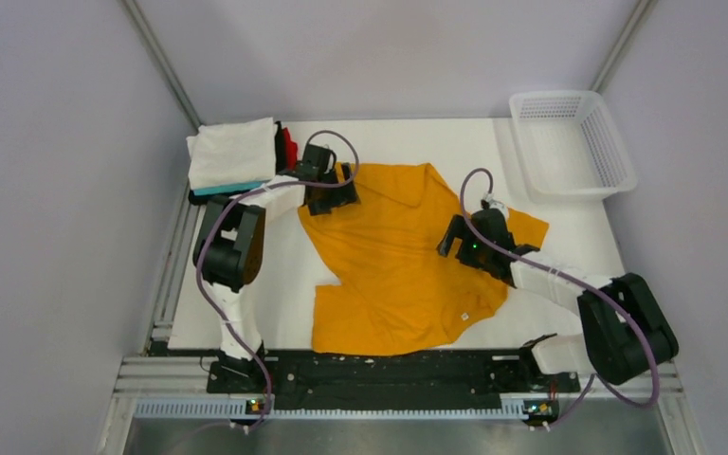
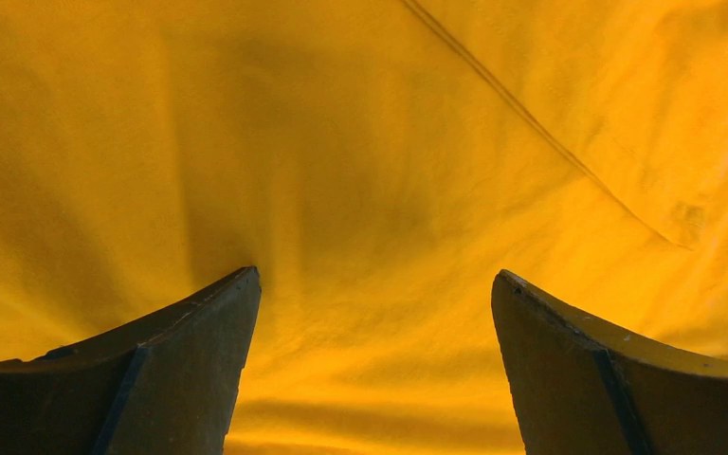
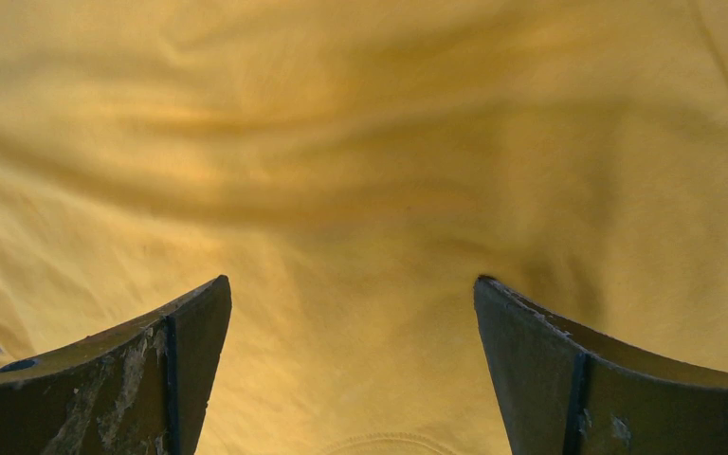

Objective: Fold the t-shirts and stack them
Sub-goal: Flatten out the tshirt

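- Overhead, the orange-yellow t-shirt (image 1: 393, 275) sprawls crumpled mid-tabletop (image 1: 289, 284), its long axis roughly far-to-near and its white tag (image 1: 464, 311) toward the near edge; the folded stack (image 1: 235, 152) waits far-left.
- Left wrist: the left hand (image 2: 374, 280) is spread wide over the cloth, probably to pinch it.
- Right wrist: the right hand (image 3: 353, 282) is likewise wide, holding nothing.

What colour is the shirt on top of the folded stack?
The top folded shirt is white, clearest in the top external view.

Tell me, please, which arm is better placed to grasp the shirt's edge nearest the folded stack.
Likely left: the left gripper is open over the orange shirt near the folded stack; the right gripper sits farther.
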`<action>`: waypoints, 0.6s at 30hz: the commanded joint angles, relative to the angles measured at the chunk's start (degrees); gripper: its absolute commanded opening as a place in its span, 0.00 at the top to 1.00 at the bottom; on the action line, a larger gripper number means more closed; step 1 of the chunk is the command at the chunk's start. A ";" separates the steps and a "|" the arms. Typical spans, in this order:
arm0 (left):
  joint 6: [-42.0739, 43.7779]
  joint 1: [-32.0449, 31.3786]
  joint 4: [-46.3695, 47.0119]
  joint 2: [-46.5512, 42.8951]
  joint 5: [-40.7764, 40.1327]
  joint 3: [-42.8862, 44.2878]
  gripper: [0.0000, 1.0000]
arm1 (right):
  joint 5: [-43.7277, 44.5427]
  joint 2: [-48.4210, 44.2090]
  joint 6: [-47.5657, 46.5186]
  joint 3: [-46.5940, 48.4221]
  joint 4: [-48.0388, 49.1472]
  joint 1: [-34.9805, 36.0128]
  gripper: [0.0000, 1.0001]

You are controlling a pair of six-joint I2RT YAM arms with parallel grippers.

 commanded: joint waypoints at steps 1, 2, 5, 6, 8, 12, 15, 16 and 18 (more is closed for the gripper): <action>-5.09 -0.29 -2.88 -5.10 3.69 -10.58 0.04 | -0.48 11.14 -4.74 6.41 0.04 -6.64 0.01; -6.67 -0.56 -2.43 -6.25 4.46 -13.28 0.04 | -0.87 14.02 -5.70 9.13 -0.41 -7.31 0.01; -11.10 -5.81 0.93 -13.43 5.53 -22.32 0.04 | -0.52 21.96 -8.81 18.79 -3.79 -9.69 0.01; -12.50 -8.40 1.68 -15.64 5.42 -24.82 0.05 | 0.49 24.05 -9.70 22.09 -4.69 -10.22 0.01; -15.17 -13.98 1.79 -19.50 4.98 -29.29 0.04 | 0.97 27.92 -12.14 29.17 -5.00 -11.05 0.01; -21.15 -24.97 3.09 -26.67 4.91 -37.68 0.04 | 1.14 37.59 -17.23 42.42 -8.39 -11.34 0.01; -22.83 -30.69 -0.51 -31.51 -0.79 -38.26 0.04 | 1.65 43.89 -17.12 50.56 -12.36 -11.38 0.01; -22.67 -31.84 -2.33 -32.67 -3.15 -37.32 0.04 | 1.53 44.74 -17.00 52.01 -12.62 -11.35 0.01; -21.55 -33.45 -4.92 -34.94 -7.73 -35.18 0.04 | 1.49 44.77 -16.98 54.21 -13.75 -11.34 0.01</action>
